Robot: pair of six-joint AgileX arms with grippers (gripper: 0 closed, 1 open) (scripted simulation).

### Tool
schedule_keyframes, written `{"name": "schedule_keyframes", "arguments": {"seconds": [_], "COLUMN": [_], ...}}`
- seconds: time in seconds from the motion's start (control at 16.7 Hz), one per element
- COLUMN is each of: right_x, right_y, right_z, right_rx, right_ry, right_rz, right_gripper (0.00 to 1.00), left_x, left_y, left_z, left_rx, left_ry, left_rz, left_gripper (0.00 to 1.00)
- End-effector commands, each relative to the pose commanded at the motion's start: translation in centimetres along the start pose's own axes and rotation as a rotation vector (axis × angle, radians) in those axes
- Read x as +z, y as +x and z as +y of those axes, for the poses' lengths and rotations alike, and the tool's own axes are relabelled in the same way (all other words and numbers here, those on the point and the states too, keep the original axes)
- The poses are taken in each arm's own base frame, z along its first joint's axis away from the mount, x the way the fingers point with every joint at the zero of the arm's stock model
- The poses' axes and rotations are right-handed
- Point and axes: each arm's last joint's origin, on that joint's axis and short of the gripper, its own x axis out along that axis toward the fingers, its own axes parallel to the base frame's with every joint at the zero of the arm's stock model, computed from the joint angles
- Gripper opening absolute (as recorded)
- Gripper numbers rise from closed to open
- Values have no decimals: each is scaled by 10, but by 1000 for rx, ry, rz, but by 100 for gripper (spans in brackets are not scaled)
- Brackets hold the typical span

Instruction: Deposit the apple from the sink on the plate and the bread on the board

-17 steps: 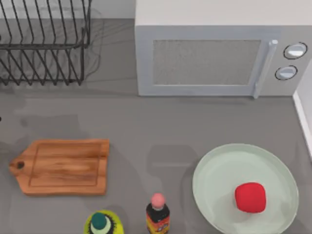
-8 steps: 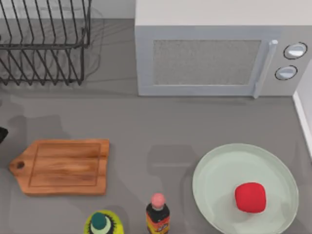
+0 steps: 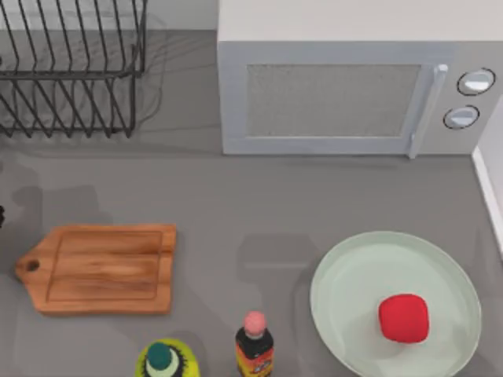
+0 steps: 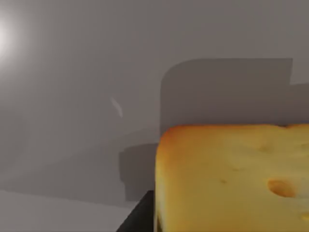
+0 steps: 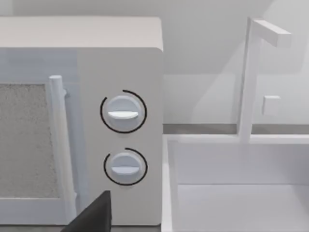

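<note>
On the right near part of the table, the apple point(image 3: 404, 318) is seen lying on the plate point(image 3: 346, 275), toward the plate's right near portion, well inside the rim. The board point(image 3: 102, 268) is recorded at the left, flat on the table with its handle pointing left and its top bare. A dark bottle with a pink cap point(image 3: 255, 345) and a green-topped yellow item point(image 3: 165, 363) are noted at the near edge, between board and plate. A microwave point(image 3: 354, 86) is set at the far side, a wire rack point(image 3: 71, 71) at the far left.

From the left wrist view, the bread point(image 4: 231, 179) is seen very close to the camera, golden-yellow, over a grey surface. A dark finger point(image 4: 137, 217) is glimpsed just beside its lower edge; whether the left gripper is clamped on the loaf cannot be told.

From the right wrist view, the microwave's two knobs point(image 5: 123, 112) and a white sink point(image 5: 241, 193) with its tap are faced. One dark finger point(image 5: 94, 215) is visible; its opening cannot be told.
</note>
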Motion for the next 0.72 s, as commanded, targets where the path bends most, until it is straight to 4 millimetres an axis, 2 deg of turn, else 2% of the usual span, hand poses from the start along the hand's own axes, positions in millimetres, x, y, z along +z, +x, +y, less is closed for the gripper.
{"name": "schedule_keyframes", "arguments": {"seconds": [0.24,0.72], "right_x": [0,0], "right_y": [0,0], "right_z": [0,0], "right_rx": [0,0], "right_ry": [0,0], "right_rz": [0,0], "right_gripper": [100,100], "left_x": [0,0], "left_y": [0,0], "left_z": [0,0], "left_rx": [0,0], "left_ry": [0,0], "left_rz": [0,0], "left_gripper": [2,0]}}
